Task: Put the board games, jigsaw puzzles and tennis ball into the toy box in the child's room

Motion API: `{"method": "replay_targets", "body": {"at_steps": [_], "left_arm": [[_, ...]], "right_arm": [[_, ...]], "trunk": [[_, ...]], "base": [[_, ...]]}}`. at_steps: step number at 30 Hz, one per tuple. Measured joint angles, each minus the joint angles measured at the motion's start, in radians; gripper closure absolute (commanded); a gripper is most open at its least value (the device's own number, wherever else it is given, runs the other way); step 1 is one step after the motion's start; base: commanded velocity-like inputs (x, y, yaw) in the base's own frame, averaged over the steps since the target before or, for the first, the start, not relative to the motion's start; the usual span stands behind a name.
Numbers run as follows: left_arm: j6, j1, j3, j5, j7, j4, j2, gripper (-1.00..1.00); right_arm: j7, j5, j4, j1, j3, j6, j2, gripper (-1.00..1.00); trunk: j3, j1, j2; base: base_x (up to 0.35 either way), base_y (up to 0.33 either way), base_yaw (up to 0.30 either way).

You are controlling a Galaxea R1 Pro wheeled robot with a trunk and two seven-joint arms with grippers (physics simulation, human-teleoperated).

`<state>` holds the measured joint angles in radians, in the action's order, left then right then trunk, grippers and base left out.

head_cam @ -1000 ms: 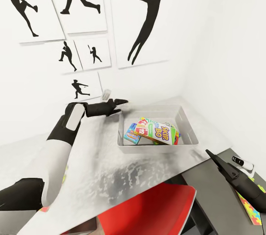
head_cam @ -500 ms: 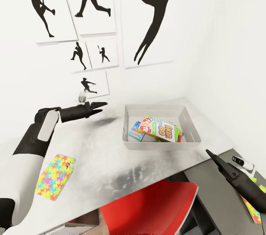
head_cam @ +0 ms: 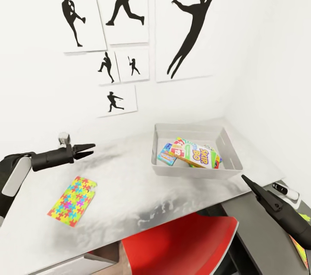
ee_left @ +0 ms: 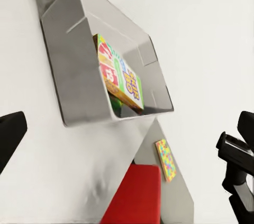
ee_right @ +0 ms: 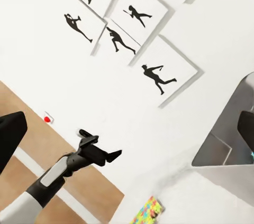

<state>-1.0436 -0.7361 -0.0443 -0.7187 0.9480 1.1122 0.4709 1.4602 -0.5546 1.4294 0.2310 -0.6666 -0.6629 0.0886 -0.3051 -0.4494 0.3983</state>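
On the table (head_cam: pixel 129 188), the toy box (head_cam: pixel 162 167) holds board games (head_cam: pixel 194 154); left tool (head_cam: pixel 90 150) spread, empty.

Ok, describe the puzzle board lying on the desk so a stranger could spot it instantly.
Start at the long pale table under the silhouette pictures. Left of the grey toy box, below the left gripper, lies the jigsaw puzzle. It is thin, flat, covered in bright interlocking pieces and alone on bare tabletop, unlike the printed boxes in the bin.

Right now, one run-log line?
left tool: open, empty, above table | jigsaw puzzle: on table | toy box: holds board games
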Motion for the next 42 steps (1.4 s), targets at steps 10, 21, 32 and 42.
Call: {"method": "replay_targets", "body": {"at_steps": [10, 21, 32, 42], "left_arm": [[0.001, 0.151, -0.089, 0.008, 0.089, -0.019, 0.049, -1.0], [0.002, 0.295, -0.129, 0.002, 0.097, -0.027, 0.052, -1.0], [0.002, 0.317, -0.167, 0.012, 0.144, -0.011, 0.052, -1.0], [0.002, 0.318, -0.174, 0.014, 0.148, -0.012, 0.053, -1.0]], "right_arm": [[0.004, 0.001, 0.0, 0.0, 0.001, 0.001, -0.004, -1.0], [0.055, 0.002, 0.001, 0.0, 0.0, 0.004, -0.004, -1.0], [0.062, 0.002, 0.002, 0.0, 0.0, 0.006, -0.006, -1.0], [0.061, 0.002, 0.002, 0.0, 0.0, 0.005, -0.006, -1.0]], "trunk": [[0.015, 0.0, 0.0], [0.031, 0.0, 0.0], [0.046, 0.0, 0.0], [0.049, 0.0, 0.0]], "base": [[0.0, 0.0, 0.13], [-0.011, 0.0, 0.136], [-0.111, 0.0, 0.135], [-0.041, 0.0, 0.027]]}}
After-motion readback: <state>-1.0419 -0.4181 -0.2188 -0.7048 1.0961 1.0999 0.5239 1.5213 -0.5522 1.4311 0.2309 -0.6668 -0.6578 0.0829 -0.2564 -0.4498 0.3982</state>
